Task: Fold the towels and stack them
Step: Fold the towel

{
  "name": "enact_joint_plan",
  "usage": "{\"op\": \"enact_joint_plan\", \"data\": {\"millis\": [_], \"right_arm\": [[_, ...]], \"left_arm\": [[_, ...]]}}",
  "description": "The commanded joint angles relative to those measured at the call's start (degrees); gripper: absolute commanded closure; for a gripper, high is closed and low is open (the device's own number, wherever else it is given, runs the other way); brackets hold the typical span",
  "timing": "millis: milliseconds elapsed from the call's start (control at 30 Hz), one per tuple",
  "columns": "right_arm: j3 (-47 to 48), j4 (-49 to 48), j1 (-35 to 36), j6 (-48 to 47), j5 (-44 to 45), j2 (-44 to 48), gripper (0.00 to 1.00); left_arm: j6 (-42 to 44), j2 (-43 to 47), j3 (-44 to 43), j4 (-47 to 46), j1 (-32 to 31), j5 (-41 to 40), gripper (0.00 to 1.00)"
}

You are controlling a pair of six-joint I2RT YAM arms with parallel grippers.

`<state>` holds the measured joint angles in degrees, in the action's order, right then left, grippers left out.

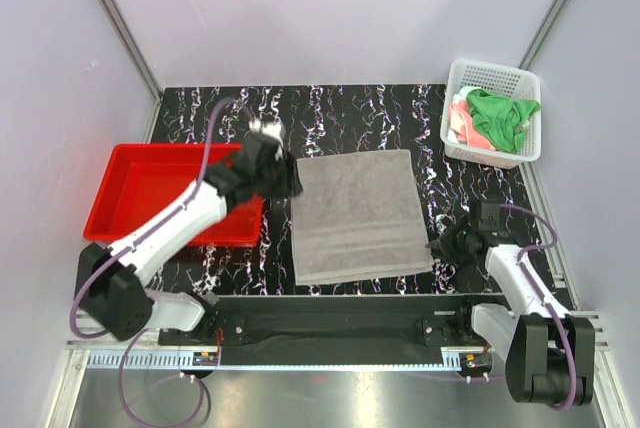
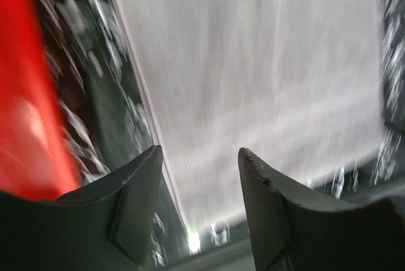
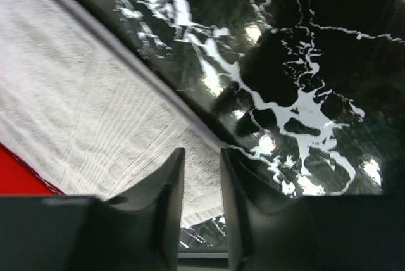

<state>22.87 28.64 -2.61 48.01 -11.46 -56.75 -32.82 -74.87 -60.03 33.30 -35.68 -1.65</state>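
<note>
The large grey towel (image 1: 358, 216) lies flat and unfolded in the middle of the table. My left gripper (image 1: 290, 178) is at its far left corner, open and empty. In the blurred left wrist view the towel (image 2: 266, 75) lies below the gripper (image 2: 199, 157). My right gripper (image 1: 440, 246) is at the towel's near right corner. Its jaws (image 3: 202, 157) are slightly apart over the towel's edge (image 3: 95, 119) and hold nothing. The bright green towel (image 1: 503, 114), the salmon-pink towel (image 1: 470, 131) and a pale towel (image 1: 458, 108) lie crumpled in the basket.
The white perforated basket (image 1: 522, 76) stands at the back right. A red tray (image 1: 140, 188) sits left of the grey towel under my left arm, and also shows in the left wrist view (image 2: 19, 94). The table (image 1: 360, 113) is black marbled, with walls around it.
</note>
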Motion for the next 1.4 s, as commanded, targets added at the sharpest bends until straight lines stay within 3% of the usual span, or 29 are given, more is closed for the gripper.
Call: {"op": "enact_joint_plan", "data": {"millis": [0, 100, 167, 300, 467, 600, 867, 1067, 1233, 1367], "right_arm": [[5.85, 3.08, 0.50, -1.41, 3.28, 3.66, 0.63], [13.06, 0.47, 0.50, -6.32, 3.38, 2.62, 0.56], [18.48, -6.10, 0.50, -10.46, -2.21, -0.36, 0.54], [32.38, -9.58, 0.50, -26.88, -10.14, -17.04, 0.46], [55.90, 1.11, 0.50, -41.40, -17.89, -34.45, 0.46], [69.39, 7.82, 0.68, -52.18, -21.57, -49.02, 0.46], [92.84, 22.66, 2.26, -68.56, -24.92, -66.37, 0.51], [103.93, 31.11, 4.54, -80.94, -28.78, -77.26, 0.46], [105.79, 28.57, 5.77, -86.41, -30.03, -80.35, 0.47], [112.19, 34.35, 5.86, -91.50, -30.37, -85.00, 0.47]], "left_arm": [[13.63, -4.83, -14.18, -1.49, 4.99, 0.16, 0.42], [21.46, -14.31, -26.39, 3.06, 8.24, 2.95, 0.42], [25.41, -21.94, -32.49, 6.58, 9.66, 6.48, 0.43], [28.95, -30.59, -40.51, 11.44, 11.25, 5.70, 0.43], [35.17, -37.17, -44.11, 11.53, 12.13, 8.06, 0.43], [36.15, -43.33, -49.63, 13.44, 13.18, 12.19, 0.43], [40.90, -51.34, -54.40, 15.31, 13.62, 10.70, 0.44], [42.92, -52.92, -54.14, 14.69, 14.94, 13.34, 0.43], [45.82, -57.04, -58.09, 18.55, 15.20, 15.53, 0.43], [46.70, -58.37, -58.45, 19.08, 15.12, 14.75, 0.44]]}}
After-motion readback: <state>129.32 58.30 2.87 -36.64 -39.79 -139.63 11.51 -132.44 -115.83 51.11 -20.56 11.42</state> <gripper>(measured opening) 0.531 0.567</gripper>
